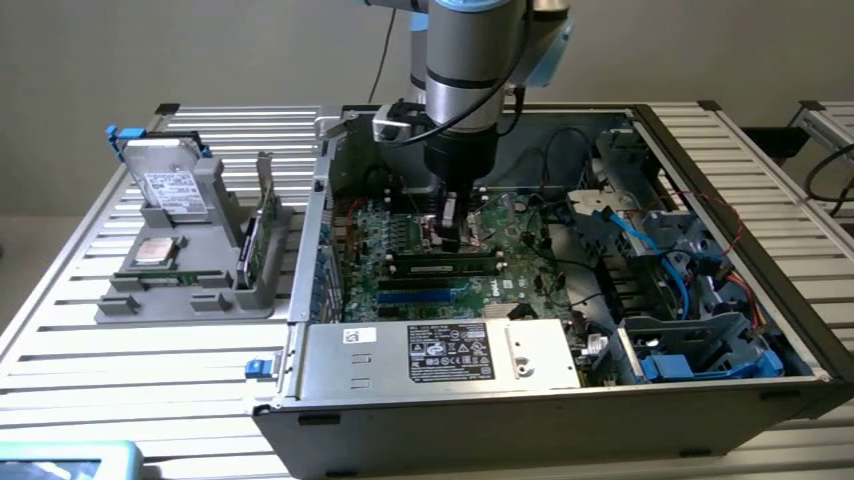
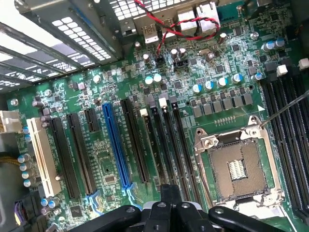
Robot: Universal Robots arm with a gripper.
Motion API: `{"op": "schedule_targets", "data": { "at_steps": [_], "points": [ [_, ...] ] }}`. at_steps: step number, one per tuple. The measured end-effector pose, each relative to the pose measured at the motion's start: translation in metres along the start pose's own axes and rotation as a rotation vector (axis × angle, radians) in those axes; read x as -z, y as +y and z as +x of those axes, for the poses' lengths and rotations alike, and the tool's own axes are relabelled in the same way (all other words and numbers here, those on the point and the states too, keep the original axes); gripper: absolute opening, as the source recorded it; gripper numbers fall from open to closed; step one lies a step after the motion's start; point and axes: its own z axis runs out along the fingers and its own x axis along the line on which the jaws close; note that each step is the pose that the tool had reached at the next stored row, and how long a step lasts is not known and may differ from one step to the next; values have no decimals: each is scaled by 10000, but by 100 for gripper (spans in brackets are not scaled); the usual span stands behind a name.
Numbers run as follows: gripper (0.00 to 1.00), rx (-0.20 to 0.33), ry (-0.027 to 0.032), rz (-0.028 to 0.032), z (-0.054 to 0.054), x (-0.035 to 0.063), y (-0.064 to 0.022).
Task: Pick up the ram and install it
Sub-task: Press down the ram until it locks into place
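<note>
One arm reaches down into the open computer case (image 1: 534, 415), which stands on the slatted table (image 1: 80, 330).

1. Jaw state. My gripper (image 1: 450, 238) (image 2: 166, 209) is fully closed. I can see nothing clamped between the fingers in either view.

2. Gripper position. In the exterior view I hang low over the motherboard (image 1: 514, 225) (image 2: 96, 92), near its middle. In the wrist view my closed fingertips sit over the near ends of the long black slots (image 2: 166, 140), between the blue slot (image 2: 116, 145) and the empty processor socket (image 2: 236, 169).

3. Task item. In the exterior view the ram (image 1: 447, 266), a long narrow stick, appears to stand on edge in one of the motherboard slots, just in front of my fingertips and apart from them. Whether it is latched, I cannot tell.

4. Surroundings. On the exterior view's left, outside the case, a grey fixture (image 1: 200, 295) carries a hard drive (image 1: 167, 185), a square processor chip (image 1: 154, 250) and an upright green card (image 1: 267, 225).
</note>
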Motion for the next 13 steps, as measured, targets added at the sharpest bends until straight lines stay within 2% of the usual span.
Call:
{"op": "schedule_targets", "data": {
  "at_steps": [5,11,13],
  "points": [
    [11,-711,10,-47,0,-2,0],
    [11,-1284,-25,93,0,-2,0],
    [11,-1491,-23,109,0,-2,-1]
  ]
}}
